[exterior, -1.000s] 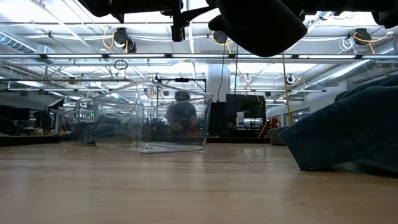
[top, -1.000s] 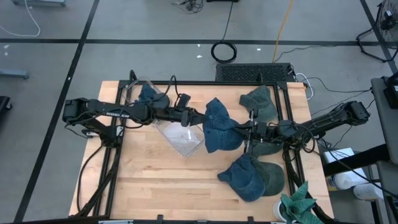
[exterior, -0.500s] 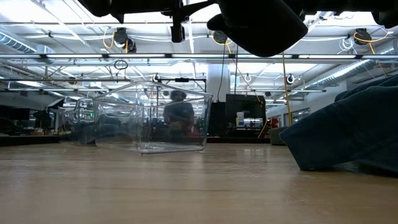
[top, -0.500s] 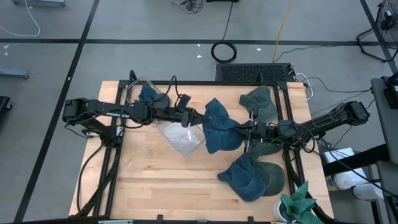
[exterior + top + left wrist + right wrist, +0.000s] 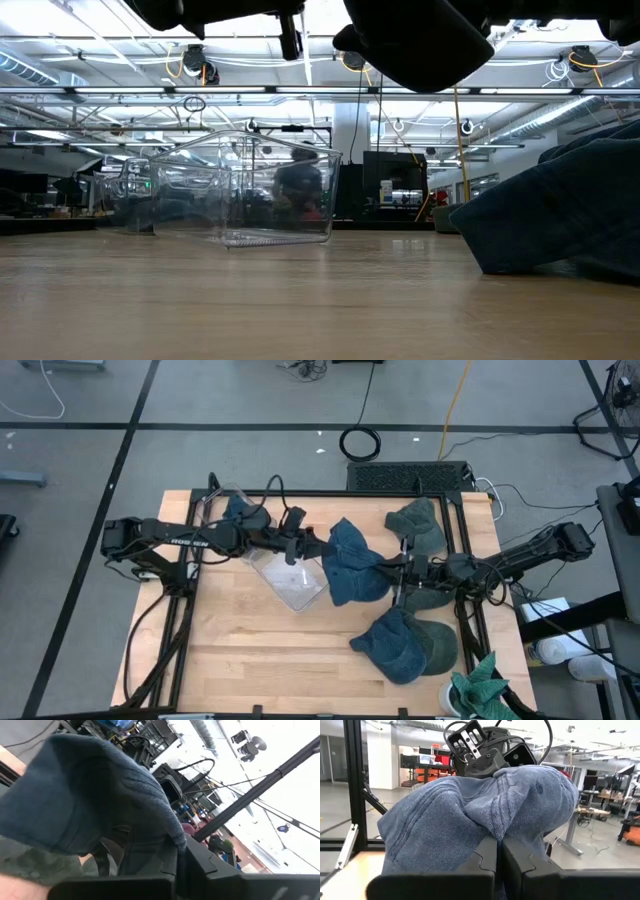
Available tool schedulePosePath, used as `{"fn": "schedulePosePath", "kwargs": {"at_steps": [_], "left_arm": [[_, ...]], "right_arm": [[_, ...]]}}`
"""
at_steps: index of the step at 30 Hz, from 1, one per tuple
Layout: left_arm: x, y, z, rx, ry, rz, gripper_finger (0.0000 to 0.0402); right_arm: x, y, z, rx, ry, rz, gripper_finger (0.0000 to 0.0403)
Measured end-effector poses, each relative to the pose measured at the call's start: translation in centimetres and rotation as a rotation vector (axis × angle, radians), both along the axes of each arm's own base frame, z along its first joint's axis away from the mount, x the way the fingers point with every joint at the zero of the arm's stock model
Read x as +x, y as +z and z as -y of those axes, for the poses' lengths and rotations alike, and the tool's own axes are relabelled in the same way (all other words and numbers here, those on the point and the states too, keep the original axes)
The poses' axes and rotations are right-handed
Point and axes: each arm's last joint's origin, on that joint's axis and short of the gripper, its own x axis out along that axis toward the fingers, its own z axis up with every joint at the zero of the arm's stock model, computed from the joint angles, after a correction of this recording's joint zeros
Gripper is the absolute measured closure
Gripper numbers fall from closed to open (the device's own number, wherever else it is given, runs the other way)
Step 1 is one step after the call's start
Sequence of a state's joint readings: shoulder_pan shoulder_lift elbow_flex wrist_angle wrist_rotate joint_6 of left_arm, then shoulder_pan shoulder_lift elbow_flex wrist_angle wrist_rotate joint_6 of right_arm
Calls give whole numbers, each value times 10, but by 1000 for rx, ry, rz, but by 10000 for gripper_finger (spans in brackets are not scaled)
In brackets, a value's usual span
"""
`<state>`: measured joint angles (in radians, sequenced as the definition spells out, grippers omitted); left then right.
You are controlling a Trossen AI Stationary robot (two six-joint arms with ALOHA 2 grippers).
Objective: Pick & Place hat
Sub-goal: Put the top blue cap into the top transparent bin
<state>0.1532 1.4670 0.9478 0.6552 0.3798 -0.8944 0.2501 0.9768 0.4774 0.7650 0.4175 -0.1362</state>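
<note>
A blue hat [image 5: 350, 565] hangs above the table's middle between my two grippers; it is the dark shape at the top of the low view [image 5: 415, 40]. My right gripper [image 5: 392, 570] is shut on its right side, and my left gripper [image 5: 312, 547] is shut on its left edge. A clear plastic container [image 5: 290, 582] stands on the table below the left gripper. Another blue hat [image 5: 240, 515] lies at the container's far-left end. My left gripper pinches the hat's left edge [image 5: 170, 837] between its two shut fingers, coming level from the table's left. The cloth drapes over the fingertips, so the layers do not show. My right gripper pinches a fold of the hat's right side [image 5: 492, 827] between its two fingers, level from the table's right. The hat is lifted clear of the table and bulges above and beyond the fingers.
More hats lie on the table's right half: a green one [image 5: 420, 525] at the far side, one [image 5: 420, 600] under the right arm, a blue one [image 5: 392, 645] and a green one [image 5: 438, 645] near the front. A green cloth [image 5: 480, 690] lies at the near right corner.
My left gripper has taken hold of the hat's left edge, which is now drawn out a little toward the table's left. The hat stays lifted, and my right gripper has kept still.
</note>
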Motion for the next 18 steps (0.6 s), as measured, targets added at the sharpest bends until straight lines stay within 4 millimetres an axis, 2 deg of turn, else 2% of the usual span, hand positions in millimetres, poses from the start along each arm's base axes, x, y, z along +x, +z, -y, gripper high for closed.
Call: {"fn": "schedulePosePath", "kwargs": {"at_steps": [4,13,18], "left_arm": [[-1,1,0,-3,-39,-1,395],[-2,1,0,5,-96,-4,397],[-2,15,-7,1,-236,-8,398]], "right_arm": [[0,-1,0,17,4,-4,356],[0,0,0,73,11,8,186],[0,0,0,71,11,7,127]]}}
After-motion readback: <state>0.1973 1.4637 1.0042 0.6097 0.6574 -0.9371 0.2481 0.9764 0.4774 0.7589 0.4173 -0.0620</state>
